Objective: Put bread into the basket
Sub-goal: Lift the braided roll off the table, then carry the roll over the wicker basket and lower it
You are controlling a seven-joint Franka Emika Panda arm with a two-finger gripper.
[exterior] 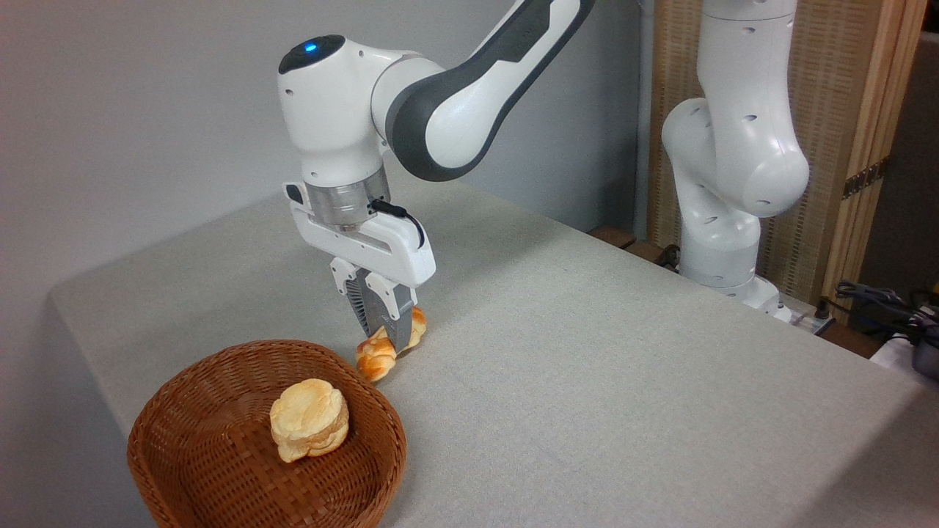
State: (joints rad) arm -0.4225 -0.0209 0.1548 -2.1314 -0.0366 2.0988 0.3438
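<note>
I had the hand (pixel 383 334) clamped across the middle of the glossy golden plaited loaf (pixel 386 350) on the grey surface (pixel 587 352), with the brown woven wicker basket (pixel 220 381) just beside it.

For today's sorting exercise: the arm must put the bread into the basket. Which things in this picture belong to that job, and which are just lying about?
Belong to the job:
plaited loaf, on the table with the pincer down around its middle
basket

Just lying about:
round bun, already in the basket
cables at the right edge
</note>
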